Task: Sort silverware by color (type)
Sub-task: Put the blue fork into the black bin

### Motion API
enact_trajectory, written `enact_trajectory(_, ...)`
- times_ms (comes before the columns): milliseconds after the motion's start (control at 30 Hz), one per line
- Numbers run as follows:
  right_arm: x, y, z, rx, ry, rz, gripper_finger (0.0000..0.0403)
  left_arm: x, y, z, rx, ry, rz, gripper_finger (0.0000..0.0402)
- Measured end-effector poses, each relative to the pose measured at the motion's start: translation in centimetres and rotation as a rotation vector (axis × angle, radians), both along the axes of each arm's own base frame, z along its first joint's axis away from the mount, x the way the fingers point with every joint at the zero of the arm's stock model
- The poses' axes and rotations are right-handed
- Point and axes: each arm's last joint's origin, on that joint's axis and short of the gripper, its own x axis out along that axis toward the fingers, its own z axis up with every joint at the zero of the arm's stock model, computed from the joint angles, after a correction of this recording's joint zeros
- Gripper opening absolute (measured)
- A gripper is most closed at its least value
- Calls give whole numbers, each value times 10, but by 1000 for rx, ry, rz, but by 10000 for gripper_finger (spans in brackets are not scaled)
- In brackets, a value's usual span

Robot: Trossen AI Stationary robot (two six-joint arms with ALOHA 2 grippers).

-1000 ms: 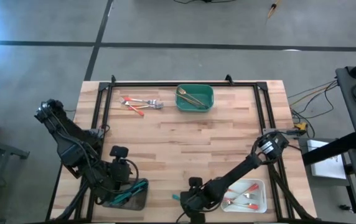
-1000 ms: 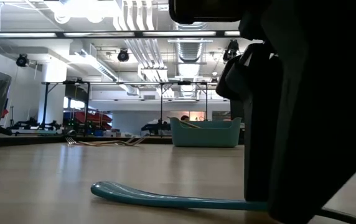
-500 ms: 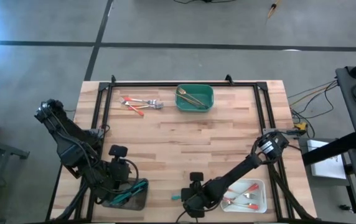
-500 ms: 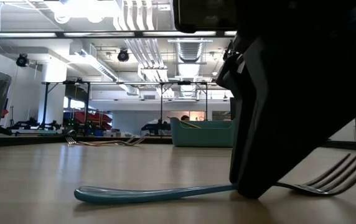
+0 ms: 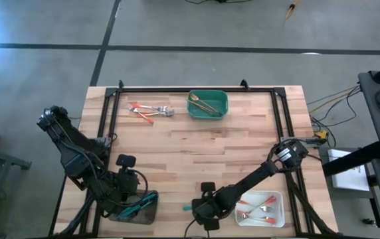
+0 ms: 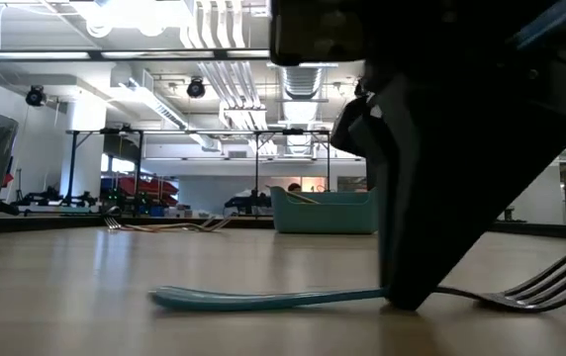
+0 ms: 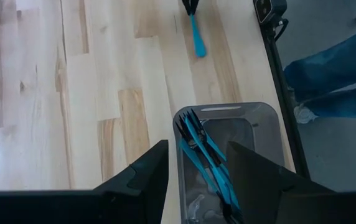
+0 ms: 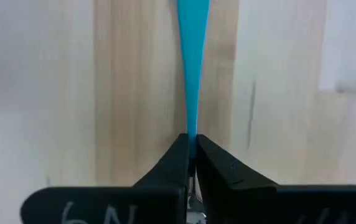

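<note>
Closed since a second ago: right gripper (image 8: 191, 163), then part open over the teal-handled fork (image 6: 362, 295), now pinched tight on its neck where handle meets metal. Fork flat on the bench by the near edge, about mid-width, handle toward the grey tray (image 5: 137, 214), tines toward the white tray (image 5: 278, 199). Not lifted as far as visible in the low view.

Left gripper (image 7: 196, 180) part open, holding nothing, poised over the grey tray at the near left corner.

Handling, judged: light, stiff, thin, smooth; low profile on wood, so prone to slip or pivot in a narrow pinch. Hold near the neck looks sound, close to balance. Slender handle likely to swing if lifted fast.

Counts:
- grey tray: several teal-handled pieces (image 7: 206, 162), three or four, overlapped, exact number not readable.
- white tray: red-handled pieces (image 5: 260, 210), about three, not certain.
- green tray (image 5: 222, 96) at the middle of the far edge: gold pieces (image 5: 204, 104), two or so.
- loose red-handled cluster (image 5: 150, 111) near the far left corner: about three, tangled.
- loose teal: one, the fork in the pinch.
</note>
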Motion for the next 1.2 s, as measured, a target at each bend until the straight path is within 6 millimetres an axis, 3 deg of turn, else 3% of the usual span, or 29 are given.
enact_trajectory(100,-3,-12,11,-18,34,20,10,0,1,0,10,-12,8,144)
enact_trajectory(233,-1,-35,44,-15,-5,-19,9,1,2,1,34,-43,31,144)
enact_trajectory(567,-2,-93,123,-99,-243,-98,9,6,5,4,109,-199,181,144)
enact_trajectory(933,-30,-159,210,-258,-514,-167,9,22,4,-5,216,-636,588,144)
enact_trajectory(1200,-35,-179,255,-327,-798,-133,9,57,9,-17,294,-929,884,144)
